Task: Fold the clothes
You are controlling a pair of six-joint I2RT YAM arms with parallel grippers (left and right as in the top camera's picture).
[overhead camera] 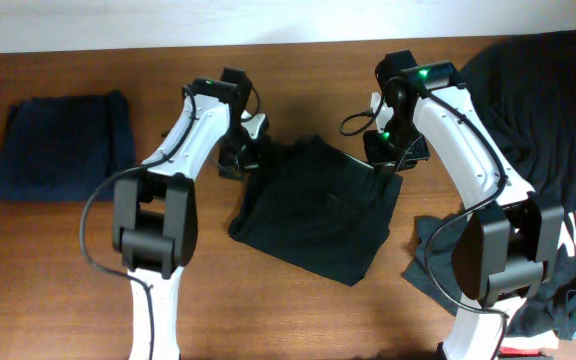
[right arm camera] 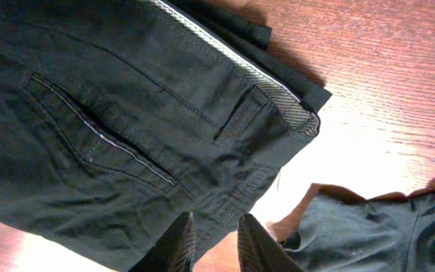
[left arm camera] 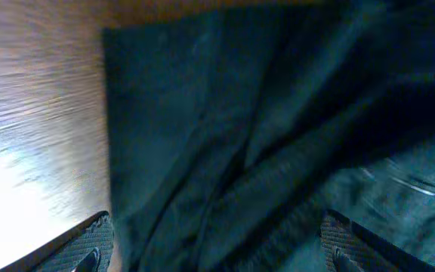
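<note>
- The worktop (overhead camera: 88, 260) is reddish-brown wood with a fine streaked grain and glare patches. A pale strip runs along its far edge.
- The shorts (overhead camera: 318, 210) lie roughly in the middle of it, folded into a crumpled, skewed rectangle.
- They are black woven cloth with stitched seams, a slit back pocket and a grey-white speckled lining at the waistband (right arm camera: 278, 94).
- The left claw (left arm camera: 217, 249) hangs over the shorts' left edge with its ribbed fingers spread wide, gripping nothing.
- The right claw (right arm camera: 214, 242) sits at the shorts' far right corner, fingers close together. I cannot tell if they pinch cloth.
- A folded navy garment (overhead camera: 58, 145) lies well left of the shorts.
- A black T-shirt (overhead camera: 558, 120) with white lettering is heaped to their right.
</note>
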